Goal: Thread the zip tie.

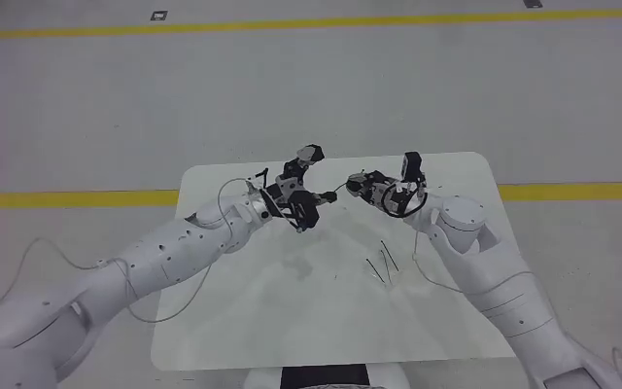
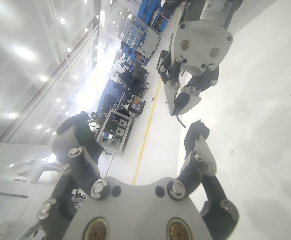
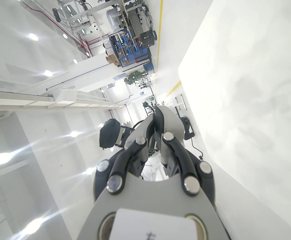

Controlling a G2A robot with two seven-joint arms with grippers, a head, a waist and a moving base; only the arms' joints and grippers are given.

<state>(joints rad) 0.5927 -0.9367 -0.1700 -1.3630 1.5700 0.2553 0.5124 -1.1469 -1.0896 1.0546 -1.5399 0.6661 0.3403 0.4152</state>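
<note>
Wrist sticker (image 2: 213,10): above the right gripper (image 2: 176,113), you see fine print, too small to read.
White label (image 3: 152,223): you get one cut-off dark mark at the edge, unreadable.
Floor plate (image 1: 158,16): nothing you can read.

Bright workshop hall
Ceiling lights (image 2: 22,52) are glaring; a yellow stripe (image 1: 311,21) is running along the frame's top over grey floor (image 1: 292,97).
</note>
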